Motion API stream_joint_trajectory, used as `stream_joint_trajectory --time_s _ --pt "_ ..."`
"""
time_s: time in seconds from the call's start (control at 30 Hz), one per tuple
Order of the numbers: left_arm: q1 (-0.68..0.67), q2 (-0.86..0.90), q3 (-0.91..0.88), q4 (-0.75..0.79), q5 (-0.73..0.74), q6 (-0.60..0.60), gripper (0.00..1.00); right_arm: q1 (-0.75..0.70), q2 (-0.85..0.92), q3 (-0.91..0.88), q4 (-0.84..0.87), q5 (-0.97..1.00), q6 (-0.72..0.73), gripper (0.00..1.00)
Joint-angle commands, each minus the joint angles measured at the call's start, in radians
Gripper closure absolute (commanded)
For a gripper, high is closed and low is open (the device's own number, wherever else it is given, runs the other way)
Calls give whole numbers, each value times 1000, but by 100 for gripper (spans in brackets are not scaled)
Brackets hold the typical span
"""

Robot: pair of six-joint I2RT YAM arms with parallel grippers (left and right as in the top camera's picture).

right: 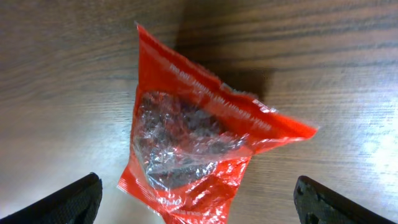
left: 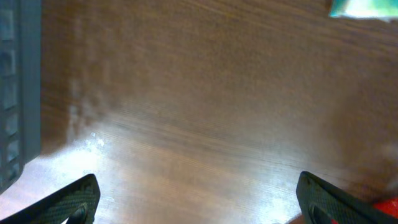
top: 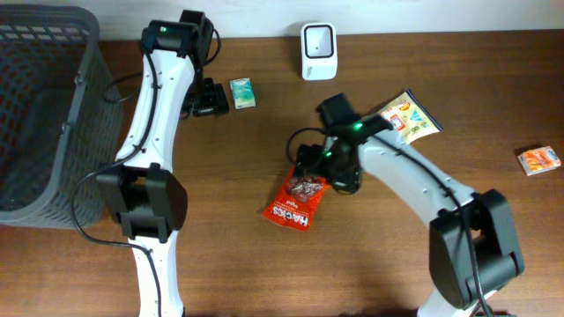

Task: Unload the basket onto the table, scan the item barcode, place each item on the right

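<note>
Pickup stage; nothing gripped yet. Right gripper (top: 310,167), jaws spread wide, hangs over the red snack bag (right: 186,143) lying flat mid-tabletop (top: 264,273). Left gripper (left: 199,200) is spread and empty. Next move, in my judgement: descend, clamp the bag, present it to the barcode scanner (top: 317,51) at the far edge.

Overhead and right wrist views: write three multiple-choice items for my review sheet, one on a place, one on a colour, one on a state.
1. Where is the white scanner?
A. In the basket
B. On the table, near the overhead view's top edge
C. On a shelf

2. What colour is the snack bag below the right gripper?
A. Red
B. Blue
C. White

3. How is the right gripper?
A. Shut on the snack bag
B. Shut on the scanner
C. Open over the snack bag

Answers:
1 B, it stands on bare wood at the top of the overhead view.
2 A, the right wrist view shows red film.
3 C, its fingers sit wide apart either side of the bag.
</note>
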Motion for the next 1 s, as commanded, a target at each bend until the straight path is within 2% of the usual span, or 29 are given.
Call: stream_joint_trajectory --time_s 0.0,0.27,0.33,0.4,0.53,0.57,0.73,0.77,0.9,0.97 --pt "3 -7 -91 58 23 -15 1 75 5 -4 17 166 173 2" --pt "3 -7 -141 83 23 -15 1 156 66 -4 54 192 267 1" --pt "3 -7 -141 83 23 -15 1 156 90 -4 52 191 267 4" --pt "3 -7 -141 83 23 -15 1 156 122 -4 53 191 267 21" --pt "3 -7 -141 120 23 -15 1 156 150 -4 60 192 270 34" --pt "3 -7 -141 142 23 -15 1 156 153 -4 60 199 270 43" --pt "3 -7 -141 150 23 -15 1 146 153 -4 53 214 267 70" --pt "3 -7 -141 150 23 -15 1 139 152 2 41 214 261 72" --pt "3 -7 -141 150 23 -15 1 111 152 41 -13 219 215 96" --pt "3 -7 -141 150 23 -15 1 95 152 76 -44 214 157 96"
